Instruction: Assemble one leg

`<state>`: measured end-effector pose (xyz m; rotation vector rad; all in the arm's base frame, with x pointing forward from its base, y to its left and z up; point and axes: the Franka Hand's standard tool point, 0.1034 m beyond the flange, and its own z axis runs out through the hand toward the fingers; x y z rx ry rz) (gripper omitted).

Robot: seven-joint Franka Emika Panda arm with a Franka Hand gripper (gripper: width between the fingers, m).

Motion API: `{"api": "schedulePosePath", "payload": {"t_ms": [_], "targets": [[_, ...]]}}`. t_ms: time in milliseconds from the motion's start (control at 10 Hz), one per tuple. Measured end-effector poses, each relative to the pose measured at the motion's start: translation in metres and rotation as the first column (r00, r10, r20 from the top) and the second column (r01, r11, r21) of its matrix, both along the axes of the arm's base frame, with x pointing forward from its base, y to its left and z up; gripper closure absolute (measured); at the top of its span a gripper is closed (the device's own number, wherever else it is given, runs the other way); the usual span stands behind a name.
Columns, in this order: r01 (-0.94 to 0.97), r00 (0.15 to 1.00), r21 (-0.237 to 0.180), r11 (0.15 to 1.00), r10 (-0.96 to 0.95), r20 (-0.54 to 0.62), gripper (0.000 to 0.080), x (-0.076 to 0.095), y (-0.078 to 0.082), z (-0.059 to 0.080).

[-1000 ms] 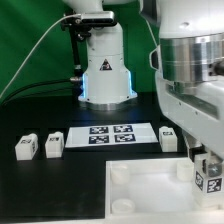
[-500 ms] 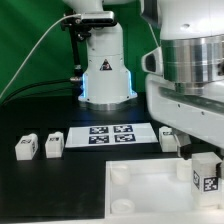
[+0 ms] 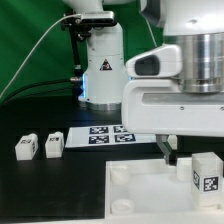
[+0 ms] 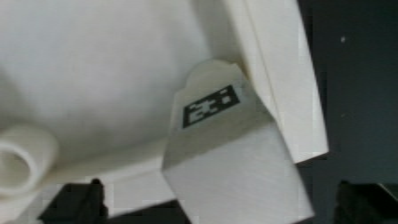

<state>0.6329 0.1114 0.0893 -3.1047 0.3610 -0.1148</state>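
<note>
One leg (image 3: pixel 207 178), a small white block with a tag facing front, stands on the large white plate (image 3: pixel 140 195) near its edge at the exterior view's right. In the wrist view the leg (image 4: pixel 222 140) lies between my fingertips (image 4: pixel 84 196) and touches neither. My gripper (image 3: pixel 180 150) is open and empty, just above the leg and a little to the exterior view's left of it. In the wrist view my gripper (image 4: pixel 226 200) spans wider than the leg. Two more legs (image 3: pixel 25 147) (image 3: pixel 53 144) stand on the black table at the left.
The marker board (image 3: pixel 110 134) lies flat behind the plate. The robot base (image 3: pixel 105 70) stands at the back. A round socket (image 4: pixel 15 160) sits in the plate near the leg. My arm hides the table at the back right.
My gripper held the leg over the plate a second ago. It has opened, let the leg go, and turned in place. The leg stays on the plate.
</note>
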Motion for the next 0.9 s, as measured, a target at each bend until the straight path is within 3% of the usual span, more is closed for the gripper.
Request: {"api": "schedulePosePath", "payload": {"t_ms": [200,400,600,700,800,900], "targets": [[-0.282,0.959,-0.045,0.958,0.282,0.002,0.0150,-0.0002,0.0112,0.0007],[-0.263,0.965,-0.041,0.964,0.264,0.001,0.0150,-0.0005,0.0104,-0.0004],[-0.258,0.966,-0.040,0.965,0.258,0.001,0.0422,-0.0006,0.0102,-0.0008],[-0.151,0.989,-0.030,0.988,0.151,0.004,0.0422,-0.0006,0.0103,-0.0008],[-0.049,0.999,-0.023,0.999,0.049,0.006,0.0510,-0.0004,0.0091,-0.0009],[0.022,1.000,-0.017,1.000,-0.022,0.007,0.0510,-0.0003,0.0086,-0.0009]]}}
